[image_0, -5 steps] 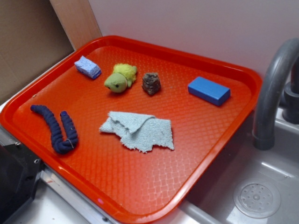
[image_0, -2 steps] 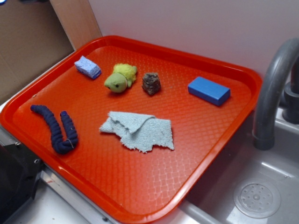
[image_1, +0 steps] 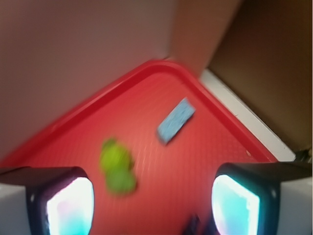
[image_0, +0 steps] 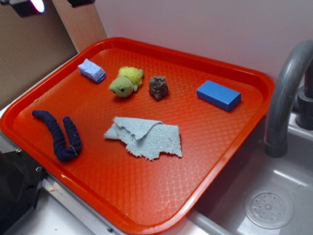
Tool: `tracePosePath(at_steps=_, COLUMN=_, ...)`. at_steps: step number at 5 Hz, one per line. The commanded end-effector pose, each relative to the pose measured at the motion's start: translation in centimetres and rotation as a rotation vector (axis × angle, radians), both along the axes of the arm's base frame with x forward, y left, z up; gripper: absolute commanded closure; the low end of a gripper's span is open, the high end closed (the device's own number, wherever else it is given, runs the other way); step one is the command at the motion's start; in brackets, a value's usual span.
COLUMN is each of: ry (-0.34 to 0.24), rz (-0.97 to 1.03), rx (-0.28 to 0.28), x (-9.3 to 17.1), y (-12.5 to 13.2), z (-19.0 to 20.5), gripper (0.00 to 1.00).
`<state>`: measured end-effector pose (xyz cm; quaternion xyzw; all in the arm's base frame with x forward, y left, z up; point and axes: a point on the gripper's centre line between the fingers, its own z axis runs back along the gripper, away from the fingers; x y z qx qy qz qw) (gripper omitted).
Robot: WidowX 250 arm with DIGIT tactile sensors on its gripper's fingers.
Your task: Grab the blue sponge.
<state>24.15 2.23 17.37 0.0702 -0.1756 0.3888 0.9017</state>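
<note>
Since the earlier frames, part of the robot has come into the exterior view at the top left corner, with a pink-lit pad visible there; nothing on the tray has shifted. The small pale periwinkle-blue rectangular sponge [image_0: 91,70] with a rough speckled surface is seen lying flat in the far left corner of the red plastic tray [image_0: 230,147], untouched. Just beside it, toward the middle, a green and yellow plush toy [image_0: 126,82] is found, followed by a small dark brown lumpy object [image_0: 158,87] and, well apart near the far right rim, a bright blue smooth rectangular block [image_0: 218,95]. A light grey-blue frayed cloth [image_0: 145,136] is spread near the tray's centre, and a dark navy braided rope [image_0: 60,134] is curled near the left rim. A grey curved faucet [image_0: 285,93] is seen at the right. In the blurred wrist view, the gripper [image_1: 152,203] is held wide apart above the tray, clasping nothing, with the sponge ahead between its fingers [image_1: 63,203].
</note>
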Motion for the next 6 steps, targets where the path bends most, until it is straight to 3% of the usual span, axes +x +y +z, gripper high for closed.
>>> tracePosePath(at_steps=1, ry=-0.086, rz=0.228, rx=0.066, x=2.6, y=5.2, z=-3.6, gripper=0.0)
tracePosePath(at_steps=3, ry=0.018, rz=0.264, rx=-0.025, x=3.3, y=8.2, z=-8.4, gripper=0.0)
tracePosePath(at_steps=4, ry=0.096, rz=0.249, rx=-0.134, x=3.2, y=8.4, z=-10.9, gripper=0.0)
tracePosePath(at_steps=6, ry=0.157, rz=0.161, rx=-0.186, x=4.1, y=7.0, z=-15.2, gripper=0.0)
